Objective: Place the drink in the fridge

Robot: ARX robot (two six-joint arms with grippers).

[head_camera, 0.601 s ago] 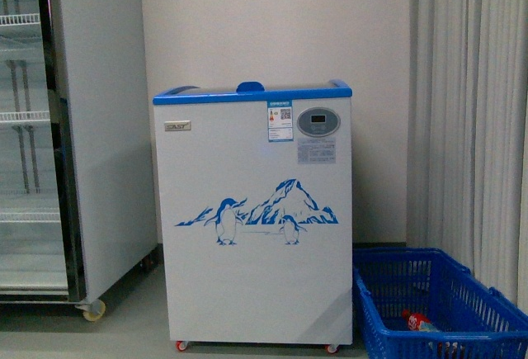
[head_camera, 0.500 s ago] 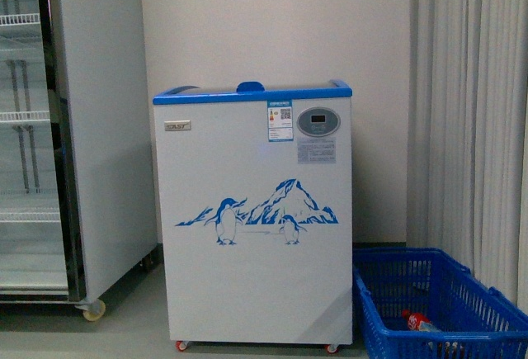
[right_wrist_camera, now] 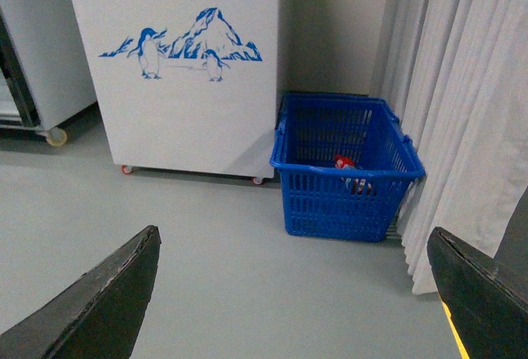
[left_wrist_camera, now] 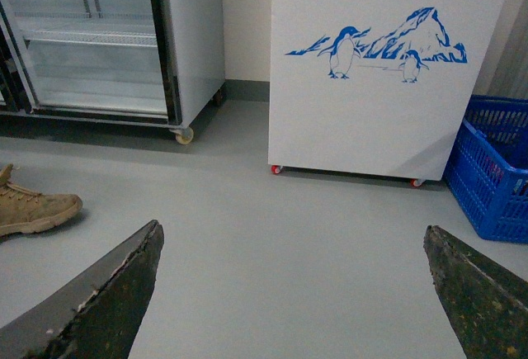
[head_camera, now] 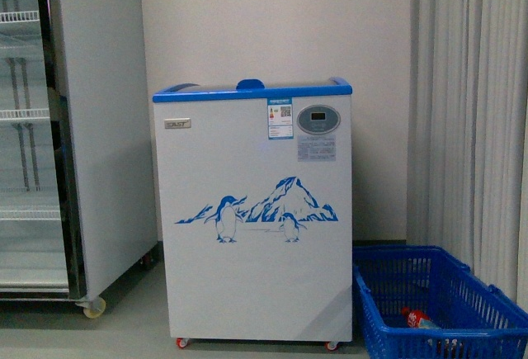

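A: Where is the drink (head_camera: 419, 319)?

B: In the blue basket (head_camera: 388, 326), low down near its bottom, lying on its side. The red cap and a bit of the label show through the mesh. The right wrist view shows the drink (right_wrist_camera: 345, 162) in the basket (right_wrist_camera: 330, 202) too, with something pale just beside it that is too blurred to name.

A: And the basket itself?

B: It stands on the grey surface (right_wrist_camera: 214, 243), just beside the fridge (head_camera: 256, 210) on the robot's right, with a pale curtain (head_camera: 470, 111) hanging behind and beside it.

A: What does the fridge show?

B: A white front with the blue penguin-and-mountain picture (head_camera: 257, 210), a blue rim (head_camera: 198, 93) along the top with a blue handle (head_camera: 250, 86), and a round grey display (head_camera: 318, 120). From this height I cannot tell what is inside it.

A: Anything else that holds things?

B: A tall grey glass-door cabinet (head_camera: 91, 128) on the fridge's other side, with wire shelves (head_camera: 21, 115) behind the glass.

A: The tools?

B: The left tool (left_wrist_camera: 290, 235) has its fingers (left_wrist_camera: 107, 293) spread wide, with only bare surface between them and a tan shoe (left_wrist_camera: 33, 208) off to one side. The right tool (right_wrist_camera: 293, 239) is spread just as wide, gripping nothing, well apart from the basket.
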